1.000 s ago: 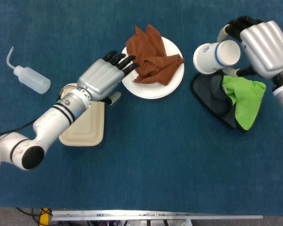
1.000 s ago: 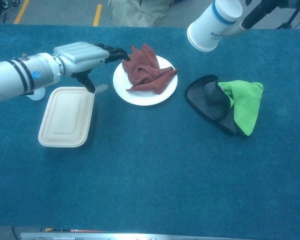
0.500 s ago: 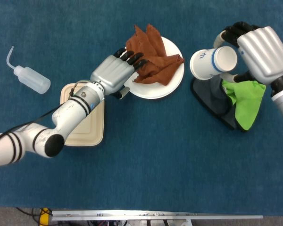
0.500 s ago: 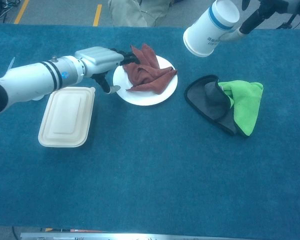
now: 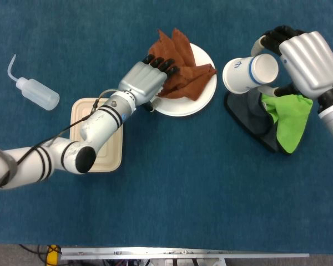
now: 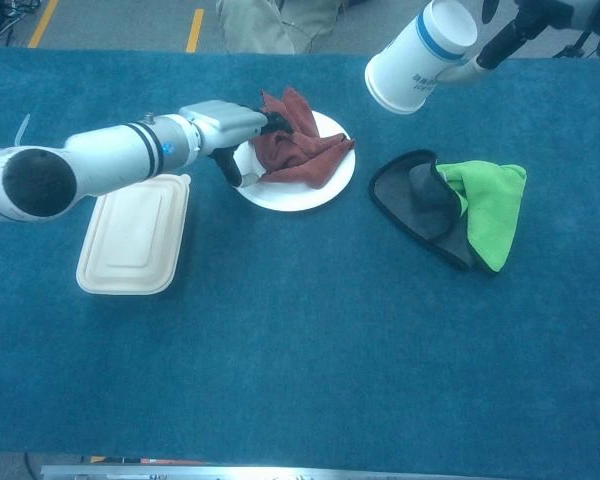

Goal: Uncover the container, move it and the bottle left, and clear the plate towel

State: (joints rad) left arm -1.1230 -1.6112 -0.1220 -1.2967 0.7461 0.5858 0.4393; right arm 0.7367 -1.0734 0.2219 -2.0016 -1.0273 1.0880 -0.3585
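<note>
- Squeeze bottle [image 5: 38, 92]: clear plastic with a thin bent spout, lying on its side at the far left of the blue bench [image 5: 183, 183], well apart from everything else.
- Lidded container [image 5: 96, 134]: beige, rectangular, flat on the bench, to the lower right of the bottle and just left of the plate; the left forearm crosses above it in the head view.
- Left hand [image 5: 147, 82]: reaches in from the left with its back upward, over the left rim of the plate; the dark fingertips [image 5: 167, 64] lie on the brown towel; the frames do not settle whether it has taken hold of the cloth.
- White plate [image 5: 202, 97]: round, at the middle of the bench's far half.
- Brown towel [image 5: 184, 72]: crumpled on the plate, its points spilling over the far rim.
- White cup [image 5: 252, 67]: blue band near the base, held tilted in the air by the right hand, mouth toward the left, above the dark cloth.
- Dark grey cloth [image 6: 420, 205]: lying on the bench right of the plate, apart from it.
- Green cloth [image 6: 492, 205]: folded, overlapping the right part of the dark cloth.
- Right hand [image 5: 308, 58]: at the far right, fingers closed around the cup.
</note>
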